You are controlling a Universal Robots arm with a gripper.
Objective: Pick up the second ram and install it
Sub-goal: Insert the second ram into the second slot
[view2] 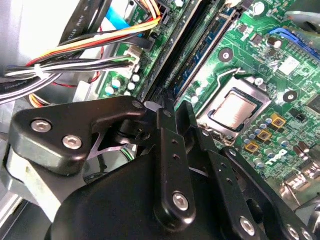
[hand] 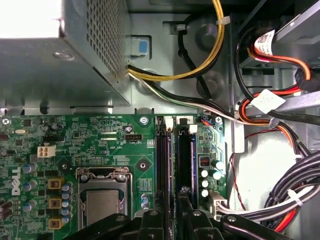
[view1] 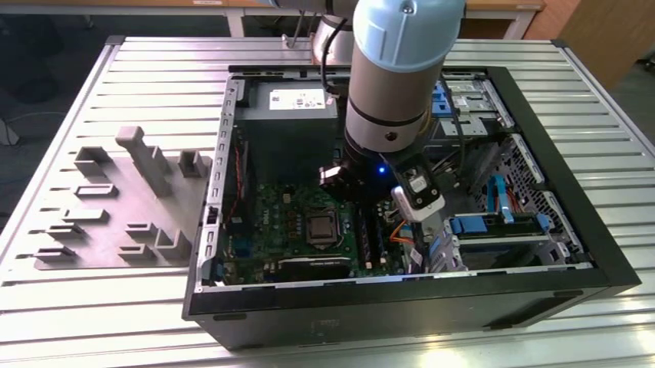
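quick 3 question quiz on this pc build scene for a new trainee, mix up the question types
1. True or false: the computer case lies open, with the motherboard exposed.
2. In both wrist views, what is the gripper nearest to?
A. the memory slots beside the processor socket
B. the power supply
C. the blue drive bays
3. Fill in: in the exterior view, the grey fixture tray lies on the table at the case's ___ (the exterior view's left or right).

Key: 1 true; 2 A; 3 left.
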